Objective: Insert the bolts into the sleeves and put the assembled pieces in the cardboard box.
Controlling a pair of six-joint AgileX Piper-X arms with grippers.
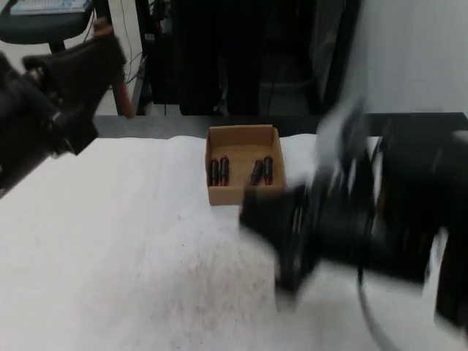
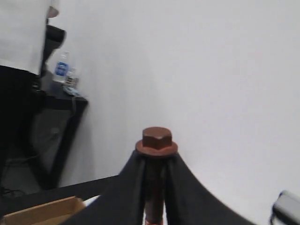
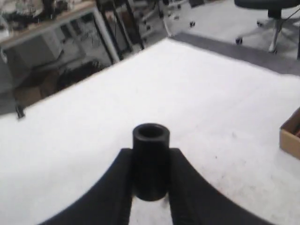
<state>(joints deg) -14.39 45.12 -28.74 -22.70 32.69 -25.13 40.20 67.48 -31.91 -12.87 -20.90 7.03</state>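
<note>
Left gripper [image 2: 154, 161] is up over the left side of the bench [image 1: 110, 241], jaws clamped on a brown bolt [image 2: 156, 139], hex head poking out past the fingertips. In the middle, at the far edge, the box [image 1: 227, 196] holds four dark pieces [image 1: 219, 170] lying in two pairs; they look assembled. Right gripper [image 3: 150, 157] hangs over the bench near the box, jaws clamped on a black sleeve [image 3: 150, 140], open bore facing outward. Bolt and sleeve are well apart, not mated yet. Judgement: four pieces done, one pair in hand; insertion and boxing are left for this pair.
</note>
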